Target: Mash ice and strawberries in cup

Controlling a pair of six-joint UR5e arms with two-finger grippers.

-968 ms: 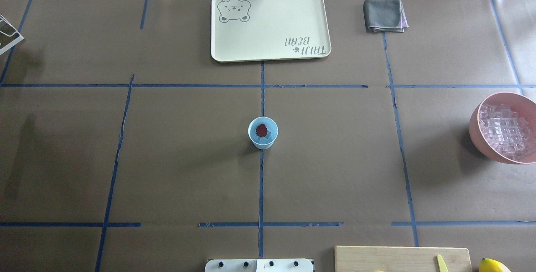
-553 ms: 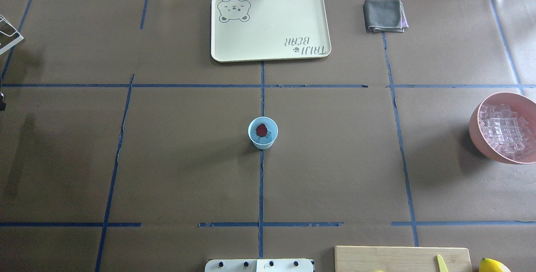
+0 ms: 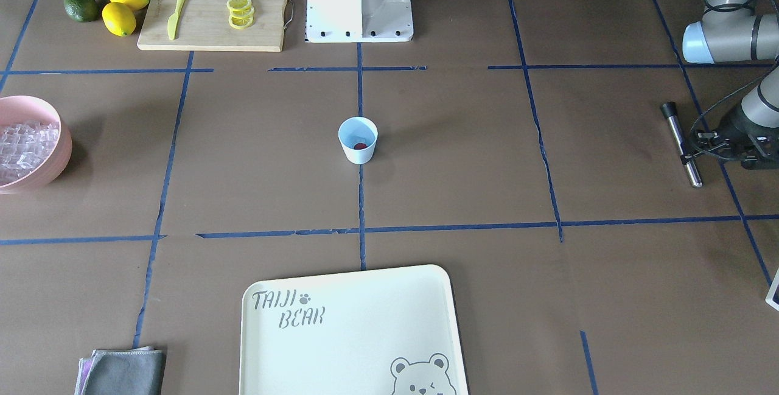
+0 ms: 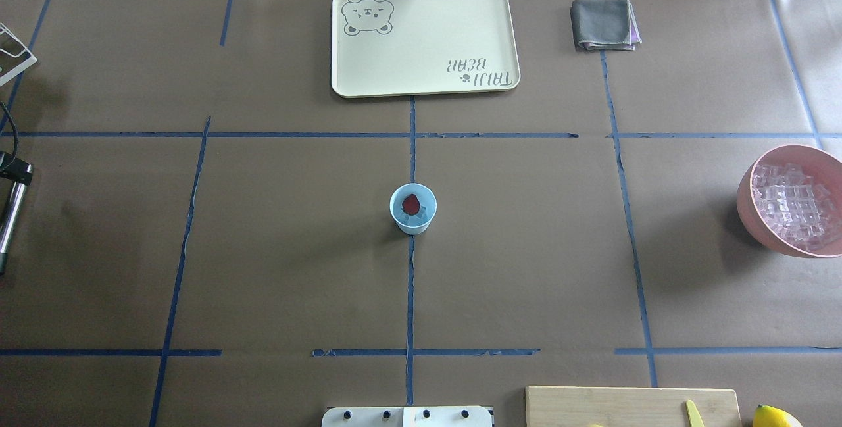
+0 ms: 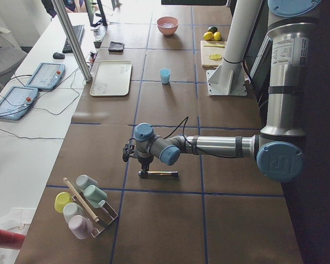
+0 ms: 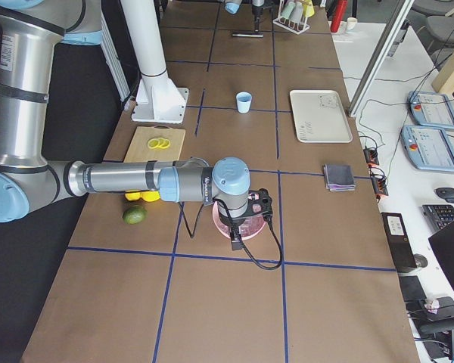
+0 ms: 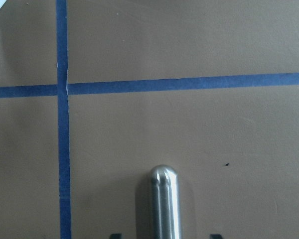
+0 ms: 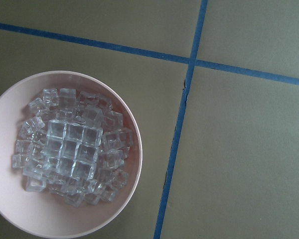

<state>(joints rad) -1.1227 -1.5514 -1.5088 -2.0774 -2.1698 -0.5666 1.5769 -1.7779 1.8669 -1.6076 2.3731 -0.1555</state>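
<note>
— Where's the cup (image 4: 413, 211)?
— Mid-table on the centre tape line, strawberry (image 4: 411, 204) atop ice (image 4: 425, 207). Tray (image 4: 427, 39) beyond; pink bowl (image 4: 746, 197) well right.
— Grippers?
— Left gripper (image 3: 694, 146) sits over a metal rod (image 3: 675, 127), far left. Right gripper (image 6: 250, 212) hangs over the bowl; can't tell its jaws.

Left arm (image 5: 220, 146) stretched low over the taped brown table (image 5: 170, 110)

Its left gripper (image 5: 144, 166) sits right over a level metal rod (image 5: 160, 174), can't tell the grip from here. A rack of pastel cups (image 5: 82, 208) stands nearby. Far off are the blue cup (image 5: 165, 75), cream tray (image 5: 113, 78), pink bowl (image 5: 168, 25) and 2 lemons (image 5: 213, 36).
</note>
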